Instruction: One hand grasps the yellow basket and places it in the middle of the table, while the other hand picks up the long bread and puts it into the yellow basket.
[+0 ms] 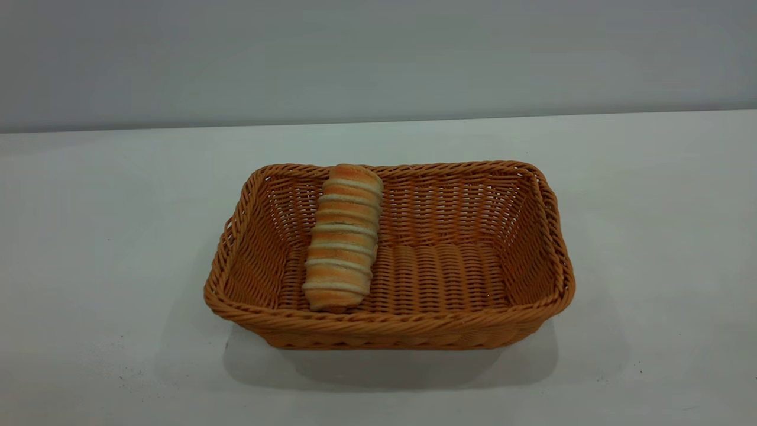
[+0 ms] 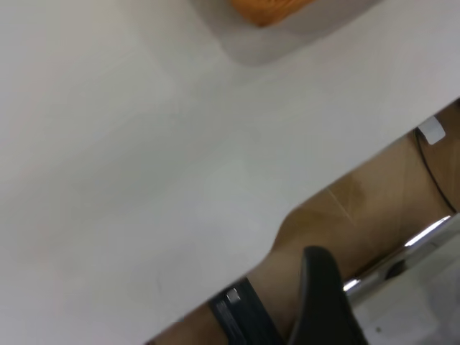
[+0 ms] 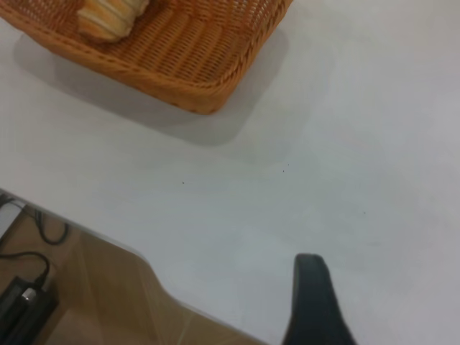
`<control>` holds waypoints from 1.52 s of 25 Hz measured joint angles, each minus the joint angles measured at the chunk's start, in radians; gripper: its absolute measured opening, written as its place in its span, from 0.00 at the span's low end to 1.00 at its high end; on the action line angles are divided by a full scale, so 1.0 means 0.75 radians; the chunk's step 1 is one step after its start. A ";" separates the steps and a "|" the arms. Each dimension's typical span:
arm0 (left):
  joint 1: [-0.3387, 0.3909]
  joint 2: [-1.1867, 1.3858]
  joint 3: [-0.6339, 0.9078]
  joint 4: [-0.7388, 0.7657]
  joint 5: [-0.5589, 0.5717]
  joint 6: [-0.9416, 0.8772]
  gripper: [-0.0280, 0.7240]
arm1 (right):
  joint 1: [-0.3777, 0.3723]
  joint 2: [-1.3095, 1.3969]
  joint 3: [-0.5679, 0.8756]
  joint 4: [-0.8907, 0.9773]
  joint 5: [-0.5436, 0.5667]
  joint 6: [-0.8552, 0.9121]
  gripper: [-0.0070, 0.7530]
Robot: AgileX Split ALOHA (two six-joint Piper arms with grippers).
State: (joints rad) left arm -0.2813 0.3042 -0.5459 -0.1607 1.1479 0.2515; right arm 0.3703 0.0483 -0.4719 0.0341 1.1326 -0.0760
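Yellow basket (image 1: 473, 322) sits on the white desk (image 1: 650, 236) at about the middle of the exterior view, its long sides running left to right, open top up, all of its braided rim in sight. Long bread (image 1: 343, 236) lies inside the basket, in its left half. The bread's long axis runs front to back, across the basket's short span and roughly square to the basket's long axis. Near end rests on the woven floor just behind the front rim; far end is propped up against the back wall and reaches the level of the back rim, so the roll slopes upward away from the camera, leaning slightly to the right at the top. Pale stripes cross it side to side. Neither arm appears in the exterior view. Left wrist view: one dark finger (image 2: 323, 302) over the desk edge, well apart from a corner of the basket (image 2: 269, 8); the floor below shows beyond the edge. Right wrist view: one dark finger (image 3: 310, 302) above bare desk, basket (image 3: 208, 79) and bread end (image 3: 108, 18) well apart from it. Only one finger per gripper shows, so cannot tell whether either pair is spread or pressed together; neither appears to be holding anything.
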 joint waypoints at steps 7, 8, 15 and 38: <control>0.000 0.000 0.033 0.026 0.008 -0.019 0.72 | 0.000 0.000 0.000 0.000 0.000 0.003 0.71; 0.000 0.000 0.053 0.032 0.004 -0.022 0.72 | 0.000 0.000 0.000 0.000 0.000 0.004 0.71; 0.000 0.000 0.071 0.053 -0.014 -0.042 0.72 | 0.000 0.000 0.000 -0.002 0.000 0.007 0.71; 0.039 -0.081 0.071 0.054 -0.021 -0.044 0.72 | -0.132 0.000 0.000 -0.002 0.000 0.008 0.71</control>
State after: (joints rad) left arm -0.2517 0.2432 -0.4929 -0.1205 1.1320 0.2183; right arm 0.2715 0.0483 -0.4719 0.0329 1.1326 -0.0700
